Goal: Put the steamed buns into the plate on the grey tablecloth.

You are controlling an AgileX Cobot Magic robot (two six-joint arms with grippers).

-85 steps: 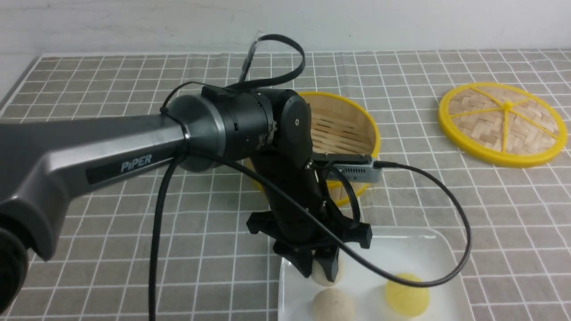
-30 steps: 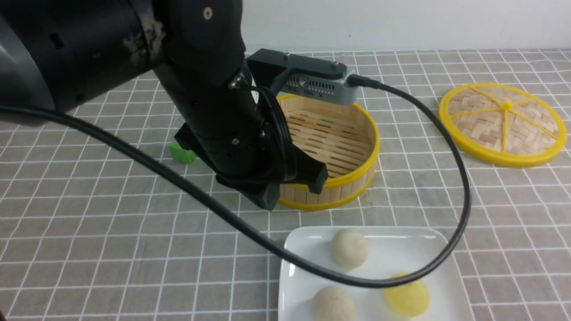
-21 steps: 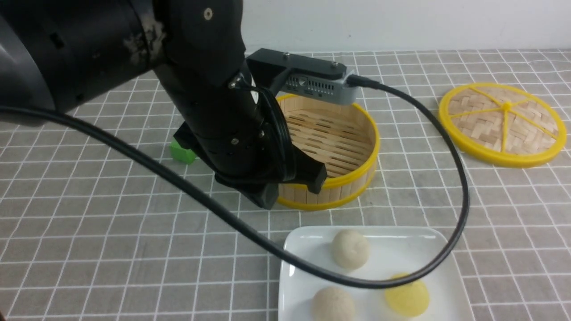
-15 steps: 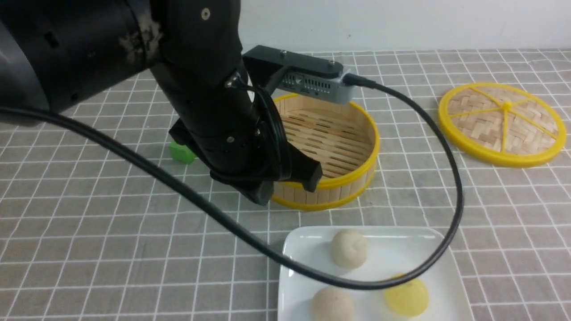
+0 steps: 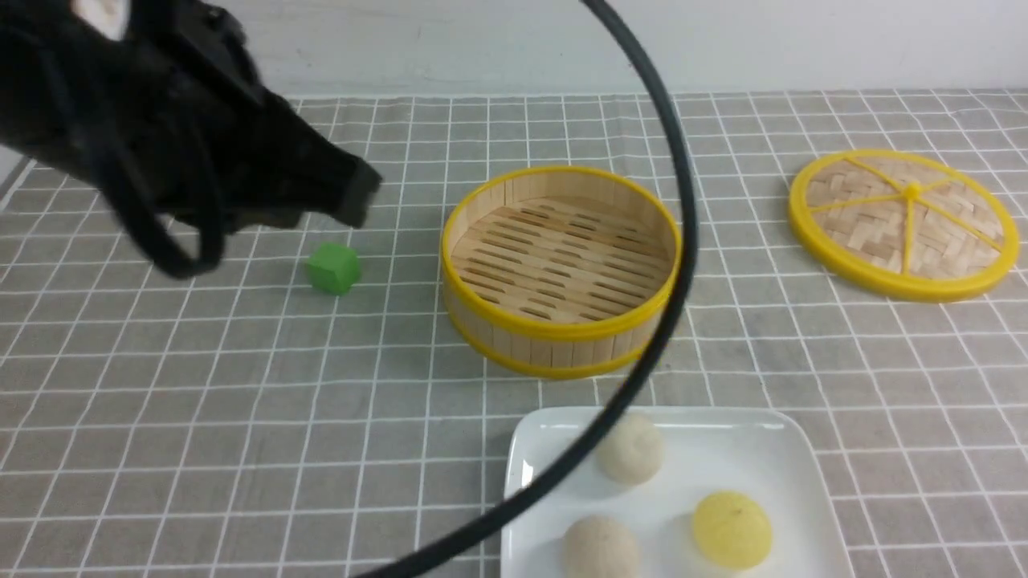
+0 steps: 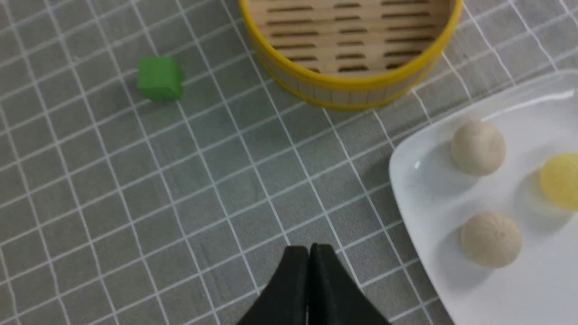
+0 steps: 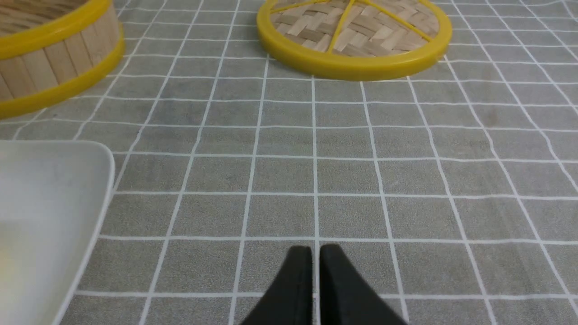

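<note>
My left gripper [image 6: 309, 247] had its two black fingers pressed together, tip to tip, holding nothing and hanging high above bare grey tablecloth [image 6: 135, 180], off to the left of the plate [image 6: 420, 198]. My right gripper [image 7: 315, 249] showed only a hairline slit between its fingers, so I read it as all but closed. It held nothing either, and sat over open cloth near one corner of the plate [image 7: 67, 189].

In the front view my left arm [image 5: 161, 152] was a dark, blurred mass in the upper left corner, with its gripper at the lower right end. A thick black cable [image 5: 671, 241] looped across the middle of that view, crossing the front rim of the steamer basket [image 5: 562, 269] and part of one bun. My right arm did not appear in the front view at all. The plate was cut off at the bottom edge there.

All three buns lay on the white plate, apart from one another: a cream bun [image 5: 634, 449] toward the basket side, a second cream bun [image 5: 601, 547] closer to me, and a yellow bun [image 5: 732, 530] to their right. The basket held nothing on its slatted floor. Its woven lid [image 5: 903, 223] lay flat, well off to the right, and a green cube [image 5: 333, 268] sat on the cloth left of the basket.
</note>
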